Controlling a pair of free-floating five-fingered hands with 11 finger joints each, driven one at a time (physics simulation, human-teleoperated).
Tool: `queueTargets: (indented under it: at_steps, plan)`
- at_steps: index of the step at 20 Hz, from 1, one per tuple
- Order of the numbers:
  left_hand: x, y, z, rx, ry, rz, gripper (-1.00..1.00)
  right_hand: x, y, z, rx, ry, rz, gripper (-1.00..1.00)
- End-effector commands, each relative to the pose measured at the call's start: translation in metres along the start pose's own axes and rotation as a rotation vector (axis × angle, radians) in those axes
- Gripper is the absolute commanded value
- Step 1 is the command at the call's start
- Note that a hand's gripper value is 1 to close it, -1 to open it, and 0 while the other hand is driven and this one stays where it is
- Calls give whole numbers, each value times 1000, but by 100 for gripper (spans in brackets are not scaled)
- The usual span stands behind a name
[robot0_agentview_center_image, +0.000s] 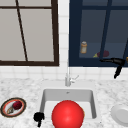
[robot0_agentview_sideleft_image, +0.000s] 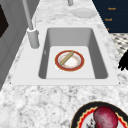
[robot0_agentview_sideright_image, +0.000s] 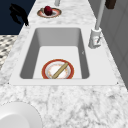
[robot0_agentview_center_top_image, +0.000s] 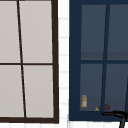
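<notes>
Two black hands (robot0_agentview_center_image: 38, 116) in frame. Left edge of marble counter (robot0_agentview_center_image: 22, 86): dark-rimmed round plate (robot0_agentview_center_image: 13, 107) carrying dark red fruit (robot0_agentview_center_image: 17, 105). Left hand hung low at front left corner of white sink basin (robot0_agentview_center_image: 67, 96), fingers curled, clasping nothing. Basin held red-rimmed round plate (robot0_agentview_sideleft_image: 69, 60) with tan stick (robot0_agentview_sideleft_image: 66, 58) across it; large red ball (robot0_agentview_center_image: 67, 114) overlapped basin in front view. Chrome tap (robot0_agentview_center_image: 68, 76) stood behind. Right hand (robot0_agentview_center_image: 115, 62) floated high by navy glass-door cabinet (robot0_agentview_center_image: 100, 32), fingers straight, apart. Plain white plate (robot0_agentview_center_image: 120, 114) lay at far right.
</notes>
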Motion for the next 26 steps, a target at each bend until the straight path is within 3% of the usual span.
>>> queueTargets:
  at_steps: [1, 5, 10, 21, 26]
  plan:
    - [0, 0, 0, 0, 0, 0, 0, 2, 15, -14, 75, 17, 12, -100]
    - [0, 0, 0, 0, 0, 0, 0, 12, 39, -23, 113, 57, 75, -100]
    - [0, 0, 0, 0, 0, 0, 0, 18, 66, -21, 70, 159, 62, -100]
    - [0, 0, 0, 0, 0, 0, 0, 20, 80, -18, 6, 337, 85, -100]
    - [0, 0, 0, 0, 0, 0, 0, 19, 81, -19, -16, 440, 131, -100]
